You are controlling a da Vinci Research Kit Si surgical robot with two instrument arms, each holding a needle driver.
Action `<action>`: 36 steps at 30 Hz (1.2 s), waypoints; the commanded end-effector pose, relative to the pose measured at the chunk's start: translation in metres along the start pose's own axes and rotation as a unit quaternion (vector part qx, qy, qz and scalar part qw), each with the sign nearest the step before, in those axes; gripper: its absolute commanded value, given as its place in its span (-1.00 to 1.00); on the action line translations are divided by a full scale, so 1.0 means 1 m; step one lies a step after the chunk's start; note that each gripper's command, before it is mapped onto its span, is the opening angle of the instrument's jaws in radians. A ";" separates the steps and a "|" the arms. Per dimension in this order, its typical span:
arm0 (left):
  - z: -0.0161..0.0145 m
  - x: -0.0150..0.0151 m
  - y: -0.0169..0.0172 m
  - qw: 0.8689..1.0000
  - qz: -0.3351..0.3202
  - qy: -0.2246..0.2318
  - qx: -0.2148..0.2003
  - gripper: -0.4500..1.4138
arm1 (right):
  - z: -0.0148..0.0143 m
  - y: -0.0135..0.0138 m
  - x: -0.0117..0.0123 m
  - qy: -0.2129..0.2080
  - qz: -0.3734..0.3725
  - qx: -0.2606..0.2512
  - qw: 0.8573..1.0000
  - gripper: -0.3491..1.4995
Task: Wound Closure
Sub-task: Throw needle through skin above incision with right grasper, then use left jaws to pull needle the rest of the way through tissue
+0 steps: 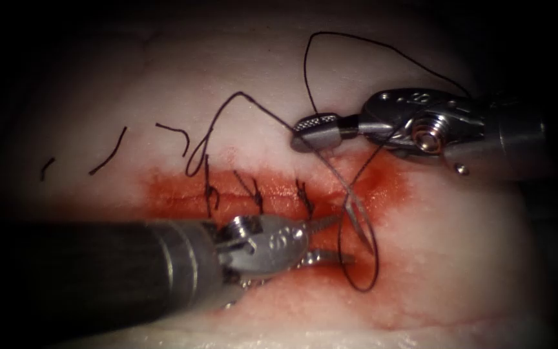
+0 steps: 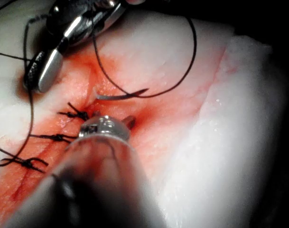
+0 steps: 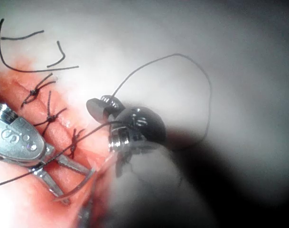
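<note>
The tissue (image 1: pixel 460 232) has a red cut with three tied stitches (image 1: pixel 253 192) on its left part. The curved needle (image 1: pixel 360 223) lies across the cut just right of the last stitch. One end touches the red tissue, and I cannot tell whether it is buried. My left tool (image 1: pixel 343 239) comes in from the lower left with its jaws open, both tips just left of the needle, holding nothing. In the left wrist view the needle (image 2: pixel 120 96) lies just beyond that tool (image 2: pixel 113 116). My right tool (image 1: pixel 299 132) rests shut above the cut. Thread (image 1: pixel 330 169) runs under its jaws; whether they pinch it is unclear.
Thread loops wide above the right tool (image 1: pixel 356 40) and below the needle (image 1: pixel 363 284). Three cut ends of thread (image 1: pixel 108 152) lie on the pale tissue at the upper left. Red fluid (image 1: pixel 182 190) stains the tissue around the cut.
</note>
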 end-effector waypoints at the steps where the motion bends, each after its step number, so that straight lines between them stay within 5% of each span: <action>1: 0.0007 0.0000 0.0001 1.000 -0.003 0.000 -0.001 -0.21 | 0.0004 0.0000 -0.0005 0.003 0.010 0.006 1.000 -1.00; 3: 0.0006 0.0002 0.0001 1.000 0.005 0.000 -0.002 -0.19 | -0.0003 0.0002 -0.0004 0.025 0.010 -0.003 1.000 -0.95; 5: 0.0004 0.0005 0.0002 1.000 0.017 0.003 -0.001 -0.19 | -0.0012 0.0008 0.0005 0.060 0.014 -0.026 0.998 -0.05; 10: 0.0002 0.0021 0.0010 0.994 0.105 0.041 -0.005 -0.28 | -0.0046 0.0036 0.0034 0.128 -0.037 -0.081 0.988 0.62; 17: 0.0001 0.0029 0.0019 0.972 0.227 0.060 -0.009 -0.28 | -0.0085 0.0051 0.0035 0.161 -0.036 -0.116 0.979 0.53; 23: 0.0002 0.0030 0.0010 0.971 0.231 0.062 -0.006 -0.19 | -0.0097 0.0046 0.0022 0.165 -0.032 -0.129 0.977 0.05; 36: 0.0002 0.0042 -0.0006 0.972 0.220 0.080 0.021 -0.17 | -0.0096 0.0043 0.0008 0.167 -0.037 -0.131 0.977 0.02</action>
